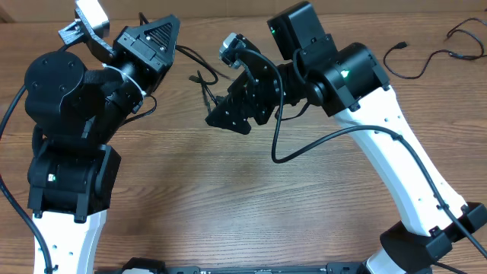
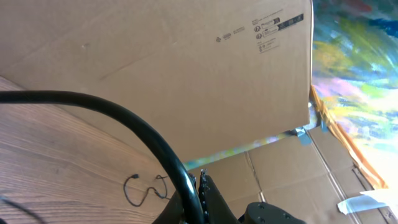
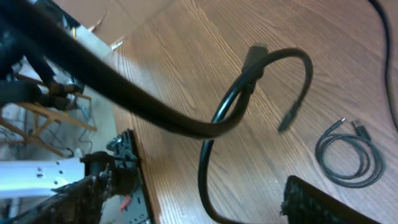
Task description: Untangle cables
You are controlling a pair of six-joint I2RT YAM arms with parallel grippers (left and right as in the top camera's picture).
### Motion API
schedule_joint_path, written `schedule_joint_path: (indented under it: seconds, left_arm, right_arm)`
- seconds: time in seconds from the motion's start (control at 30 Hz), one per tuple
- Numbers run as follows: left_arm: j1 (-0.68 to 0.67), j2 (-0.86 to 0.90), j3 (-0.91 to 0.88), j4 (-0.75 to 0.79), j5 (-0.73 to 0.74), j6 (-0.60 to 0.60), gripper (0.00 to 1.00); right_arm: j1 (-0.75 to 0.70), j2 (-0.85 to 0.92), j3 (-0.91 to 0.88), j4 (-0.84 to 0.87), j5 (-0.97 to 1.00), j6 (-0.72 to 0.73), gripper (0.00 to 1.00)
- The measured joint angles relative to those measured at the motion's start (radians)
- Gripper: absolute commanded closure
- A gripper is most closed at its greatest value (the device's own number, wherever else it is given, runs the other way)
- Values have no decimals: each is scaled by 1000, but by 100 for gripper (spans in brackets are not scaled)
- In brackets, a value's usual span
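A small tangle of thin black cables [image 1: 202, 82] hangs above the wooden table between the two arms. My right gripper [image 1: 214, 114] hovers just right of the tangle, its jaws wide open. In the right wrist view a black cable [image 3: 249, 81] with a plug end loops up between the open fingers of the right gripper [image 3: 199, 186], unpinched. A coiled thin cable [image 3: 348, 155] lies flat beyond. My left gripper [image 1: 171, 34] points at the back wall, shut [image 2: 202, 186]; whether it pinches anything is hidden. Another loose cable [image 1: 426, 62] curls at the back right, likely the loose cable [image 2: 146, 190] in the left wrist view.
Cardboard box walls [image 2: 186, 74] stand along the back of the table. A thick black cable [image 1: 304, 148] hangs across each wrist view, the left's [image 2: 124, 118] and the right's [image 3: 124, 93]. The table's edge [image 3: 130, 143] shows far behind the right gripper's left finger.
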Motion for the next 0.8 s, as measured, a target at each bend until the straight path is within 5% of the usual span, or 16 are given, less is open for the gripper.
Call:
schedule_joint_path:
  seconds: [0.47, 0.8]
  left_arm:
    - [0, 0, 0, 53, 47, -159, 96]
    - [0, 0, 0, 58, 58, -212, 96]
  right_arm:
    - [-1, 0, 0, 8, 15, -4, 38]
    - [-1, 0, 0, 14, 21, 0, 96]
